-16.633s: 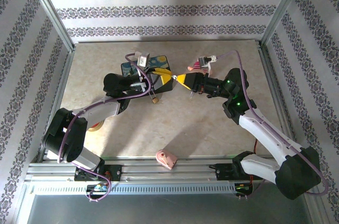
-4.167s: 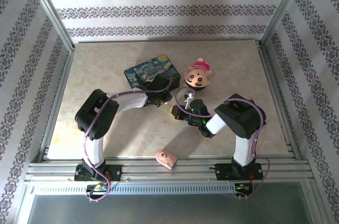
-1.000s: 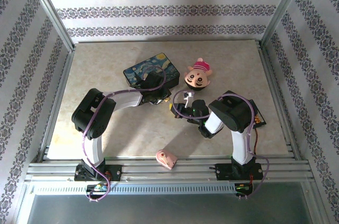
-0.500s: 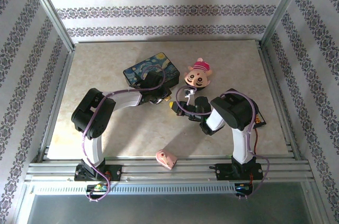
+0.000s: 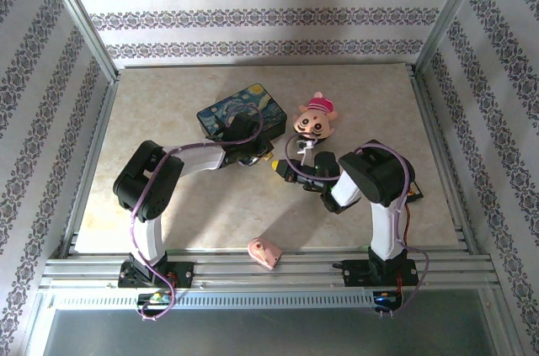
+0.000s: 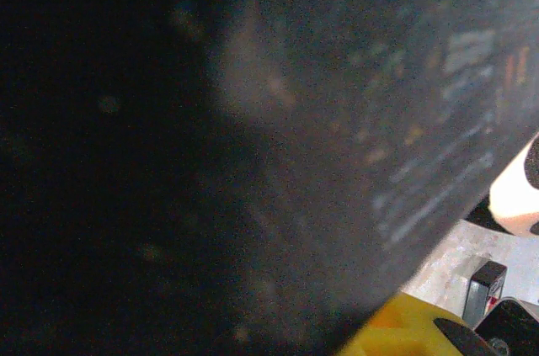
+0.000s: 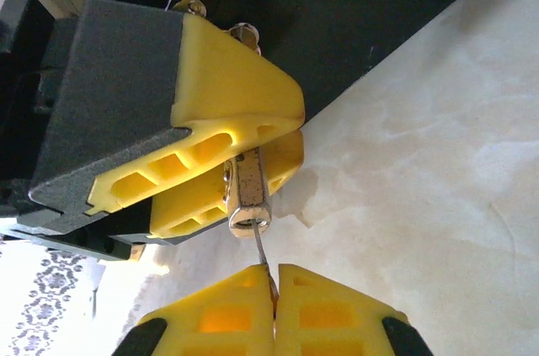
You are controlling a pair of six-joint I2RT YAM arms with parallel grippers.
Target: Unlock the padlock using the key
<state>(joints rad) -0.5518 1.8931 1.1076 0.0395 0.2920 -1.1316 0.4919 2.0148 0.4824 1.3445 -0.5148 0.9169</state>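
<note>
In the right wrist view the small brass padlock [image 7: 248,192] is pinched between the yellow fingers of my left gripper [image 7: 290,130], its keyhole end pointing down. My right gripper [image 7: 275,289] is shut on the thin silvery key [image 7: 259,253]. The key's blade reaches up into the keyhole. From above, the left gripper [image 5: 257,154] and right gripper [image 5: 278,167] meet tip to tip, just in front of the painted box [image 5: 240,110]. The left wrist view is mostly dark box surface [image 6: 253,146], with a yellow corner [image 6: 400,329] at the bottom.
A pig-faced toy [image 5: 313,121] lies right of the box, close behind the right wrist. A pink wedge [image 5: 264,251] sits near the front edge. Bare marbled tabletop [image 5: 168,221] spreads to the left, right and front.
The right wrist has shifted a little toward the front edge. The left arm and the padlock have come down close to the tabletop.
</note>
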